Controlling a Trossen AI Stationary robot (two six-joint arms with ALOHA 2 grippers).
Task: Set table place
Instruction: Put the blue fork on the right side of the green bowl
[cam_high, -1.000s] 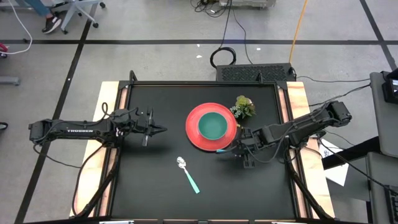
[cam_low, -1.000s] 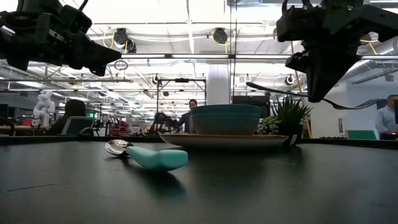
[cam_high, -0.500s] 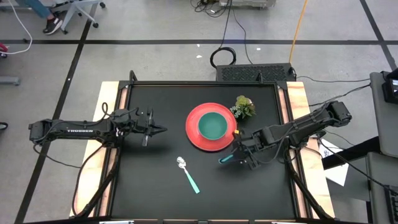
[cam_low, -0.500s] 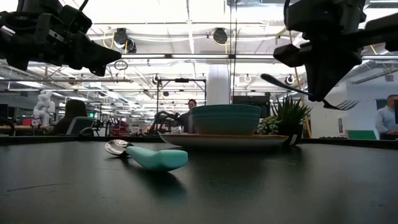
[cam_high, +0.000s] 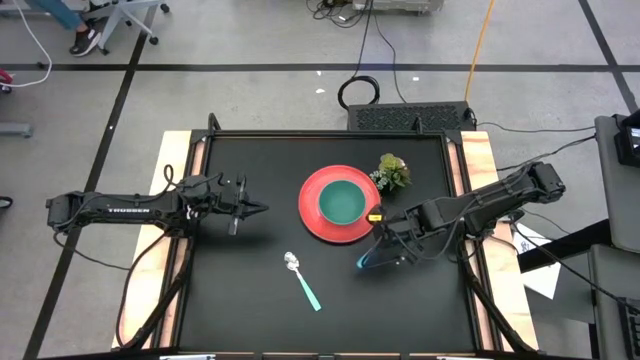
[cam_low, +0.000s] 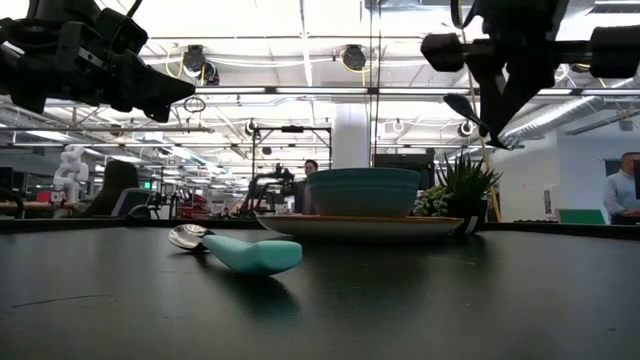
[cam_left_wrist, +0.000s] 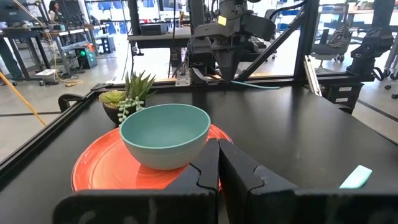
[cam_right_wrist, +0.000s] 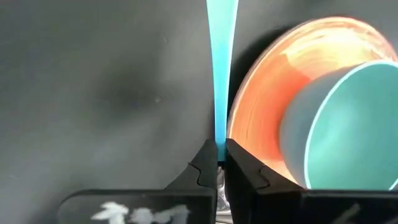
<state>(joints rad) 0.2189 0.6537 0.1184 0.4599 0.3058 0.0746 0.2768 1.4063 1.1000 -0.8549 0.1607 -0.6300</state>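
Note:
The red plate (cam_high: 318, 222) lies right of the table's middle, and a teal bowl (cam_high: 342, 202) stands on it. A spoon with a teal handle (cam_high: 302, 280) lies flat on the table (cam_high: 250, 300), nearer the front edge. My right gripper (cam_high: 385, 248) hangs just off the plate's near right rim, shut on a teal-handled fork (cam_high: 366, 259). My left gripper (cam_high: 262, 209) is shut on nothing, above the table's left part. It points level at the plate (cam_left_wrist: 99, 174). My right gripper pinches the fork's teal handle (cam_right_wrist: 221, 134) between its two fingers. The fingers come from above, slanting down, and lie across the fork. The fork is lifted clear of the table. Its handle (cam_left_wrist: 258, 84) sticks out to one side and its metal end (cam_low: 466, 108) to the other.
A small potted plant (cam_high: 392, 172) stands just beyond the plate's far right rim. Pale wooden strips (cam_high: 478, 160) run along the table's short sides. Bare black tabletop lies between the spoon and the right arm. People show in the room behind.
My right gripper has risen a little beside the plate and rolled its wrist. The fork has turned with it: its teal handle lay along the plate's near rim and now points toward the table's near left. The fork stays clear of the table.

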